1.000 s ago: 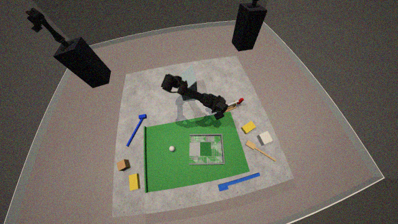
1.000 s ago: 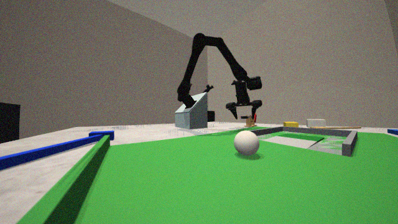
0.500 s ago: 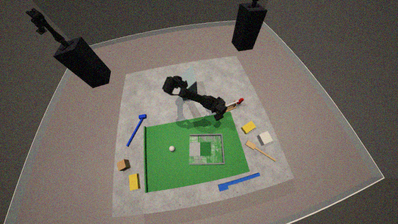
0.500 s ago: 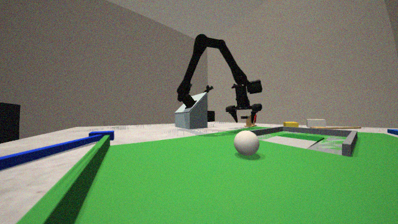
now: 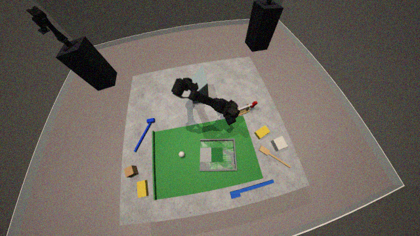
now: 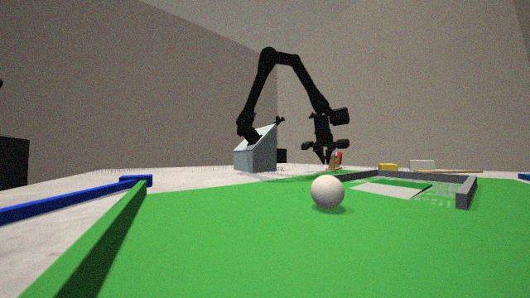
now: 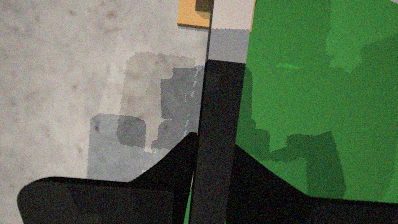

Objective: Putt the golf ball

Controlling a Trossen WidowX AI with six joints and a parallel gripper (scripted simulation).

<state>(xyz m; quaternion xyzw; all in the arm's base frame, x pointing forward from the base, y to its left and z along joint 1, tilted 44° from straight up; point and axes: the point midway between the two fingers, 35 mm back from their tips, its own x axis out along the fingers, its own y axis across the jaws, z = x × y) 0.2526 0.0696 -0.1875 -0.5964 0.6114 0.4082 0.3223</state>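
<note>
The red putter has a red head (image 5: 254,104) (image 6: 339,157), a white shaft (image 5: 244,107) (image 7: 231,15) and a black grip (image 7: 220,100). Its shaft lies over a wooden stand (image 5: 243,112) (image 6: 334,162) (image 7: 193,12) beyond the mat's back right corner. My gripper (image 6: 325,161) (image 7: 206,140) is shut on the black grip, one finger on each side. The white golf ball (image 5: 181,154) (image 6: 327,191) rests on the green mat (image 5: 177,183) (image 6: 232,248), left of the pale ramp (image 5: 205,155) (image 6: 383,189). The raised green (image 5: 216,155) (image 6: 402,183) adjoins the ramp inside a grey border.
A blue mallet (image 5: 143,136) (image 6: 70,199), a brown block (image 5: 130,171) and a yellow block (image 5: 142,189) lie left of the mat. Another yellow block (image 5: 262,132), a white block (image 5: 279,143) and a wooden mallet (image 5: 277,158) lie right. A blue club (image 5: 256,187) lies in front.
</note>
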